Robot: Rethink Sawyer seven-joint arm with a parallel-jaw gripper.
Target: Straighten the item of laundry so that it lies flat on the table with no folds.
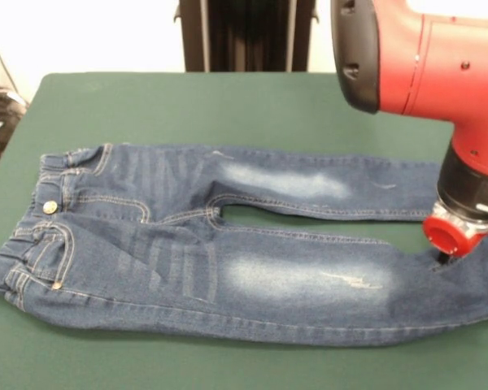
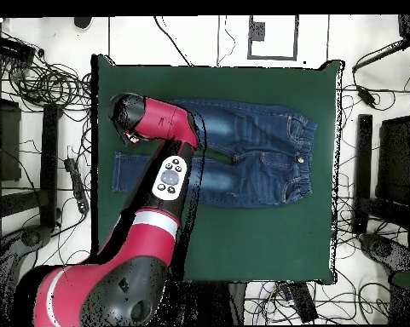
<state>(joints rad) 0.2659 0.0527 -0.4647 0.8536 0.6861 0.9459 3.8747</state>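
Observation:
The blue denim jeans (image 1: 268,276) lie spread out on the dark green table (image 1: 228,97), waist to the left and both legs running right. The fabric looks mostly flat, with whitish thigh patches showing. My gripper (image 1: 442,260) points down and touches the near leg close to its cuff end at the right. The denim hides its tips. In the overhead view the jeans (image 2: 251,136) lie with the waist to the right, and the arm's red head (image 2: 144,119) covers the gripper over the upper leg's left end.
The dark pedestal (image 1: 244,32) stands behind the table's far edge. My arm (image 2: 165,196) crosses the left part of the table (image 2: 242,238) from the bottom. Cables and dark equipment (image 2: 37,85) lie on the floor round the table.

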